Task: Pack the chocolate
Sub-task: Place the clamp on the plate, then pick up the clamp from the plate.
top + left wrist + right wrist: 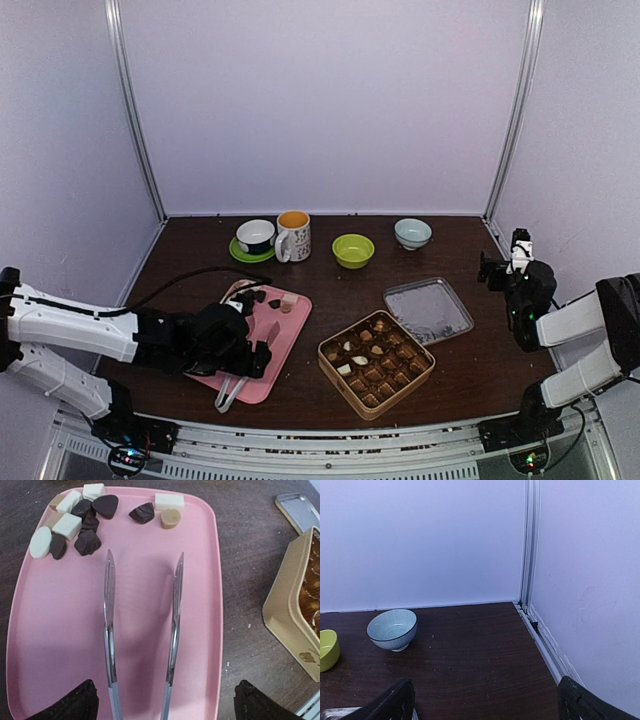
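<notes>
Top external: left end effector sits low over the near half of the pink tray. The left arm reaches in from the left edge, forearm about level, wrist pointed right and away. The tongs lie under it, with the looped end sticking out past the tray's near edge. Loose chocolate is clustered at the tray's far end. More pieces fill cells of the open gold tin, just right of the tray. Its lid lies flat behind the tin on the tabletop. The right end effector is raised by the right wall, arm folded, well apart from the tin. A bare strip of tabletop runs between tray and tin.

Left wrist: the left end effector is spread wide, with its fingers at the bottom corners. Both tong blades run between them, tips parted and pointing at the chocolate. No finger-to-blade contact shows in frame, so it is not gripping them. The chocolate sits at the far-left corner of the tray, with three pieces further right. The tin is near the tray's right edge.

Right wrist: the right end effector is wide open and holds nothing, aimed at the far right corner. The blue bowl and green bowl are off to the left. There is bare tabletop ahead, and the wall is close on the right.
</notes>
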Robot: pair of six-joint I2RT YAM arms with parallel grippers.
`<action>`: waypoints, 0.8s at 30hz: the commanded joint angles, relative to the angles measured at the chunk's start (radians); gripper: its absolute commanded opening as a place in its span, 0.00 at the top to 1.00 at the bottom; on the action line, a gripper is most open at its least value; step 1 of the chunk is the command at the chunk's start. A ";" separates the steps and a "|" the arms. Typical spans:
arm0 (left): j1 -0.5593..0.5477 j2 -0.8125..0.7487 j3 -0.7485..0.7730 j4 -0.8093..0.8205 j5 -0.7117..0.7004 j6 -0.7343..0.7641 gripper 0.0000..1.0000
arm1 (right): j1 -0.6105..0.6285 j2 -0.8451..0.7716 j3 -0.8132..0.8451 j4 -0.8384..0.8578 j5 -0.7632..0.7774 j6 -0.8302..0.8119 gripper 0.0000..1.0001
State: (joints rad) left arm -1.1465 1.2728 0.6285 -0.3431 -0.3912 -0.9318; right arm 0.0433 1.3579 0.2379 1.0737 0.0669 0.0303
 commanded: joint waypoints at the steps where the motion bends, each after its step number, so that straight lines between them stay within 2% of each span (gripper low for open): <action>1: -0.018 -0.103 -0.090 0.137 -0.041 0.012 0.06 | -0.006 0.001 0.009 0.022 -0.002 0.002 0.00; 4: -0.045 -0.153 -0.146 0.199 -0.083 -0.015 0.07 | -0.006 0.001 0.009 0.021 -0.001 0.002 0.00; 9: -0.071 -0.158 -0.165 0.196 -0.129 -0.036 0.03 | -0.006 0.002 0.009 0.021 -0.001 0.003 0.00; 14: -0.090 -0.151 -0.198 0.266 -0.117 -0.018 0.02 | -0.005 0.001 0.010 0.021 -0.001 0.002 0.00; 18: -0.090 -0.158 -0.225 0.274 -0.106 -0.070 0.02 | -0.005 0.001 0.010 0.021 0.000 0.002 0.00; 24: -0.090 -0.157 -0.311 0.404 -0.103 -0.072 0.02 | -0.006 0.001 0.010 0.021 -0.001 0.003 0.00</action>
State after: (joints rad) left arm -1.2324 1.1175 0.3492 -0.0467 -0.4854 -0.9852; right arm 0.0433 1.3579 0.2379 1.0737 0.0669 0.0303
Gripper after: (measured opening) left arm 0.977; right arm 0.999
